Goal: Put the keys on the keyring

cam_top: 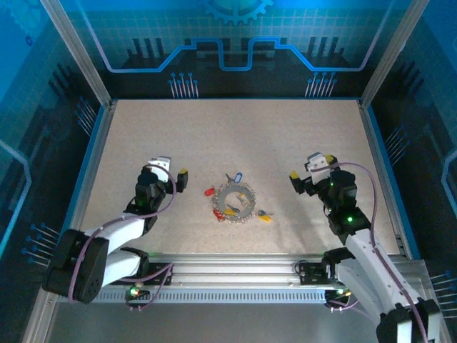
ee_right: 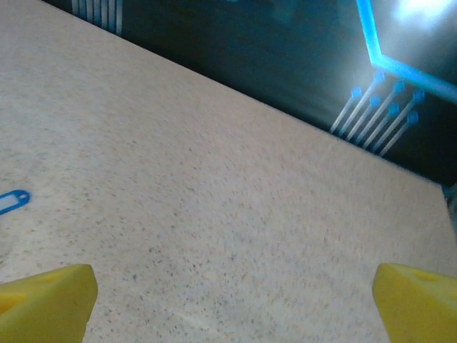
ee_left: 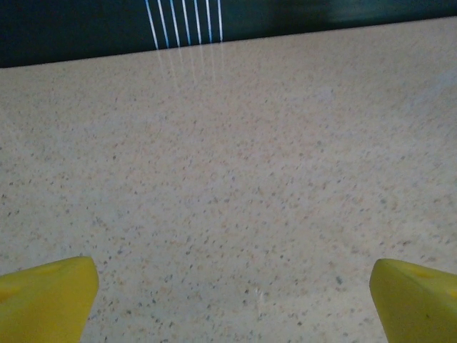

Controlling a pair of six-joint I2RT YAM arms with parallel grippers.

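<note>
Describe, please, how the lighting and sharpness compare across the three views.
Top external: blue cast from the walls, table evenly lit, keyring small and soft. Left wrist: even light, table grain crisp, gripper fingertips blurred in the bottom corners. Right wrist: white-blue glare at upper right, backdrop smeared, blue tag clear at the left edge.
</note>
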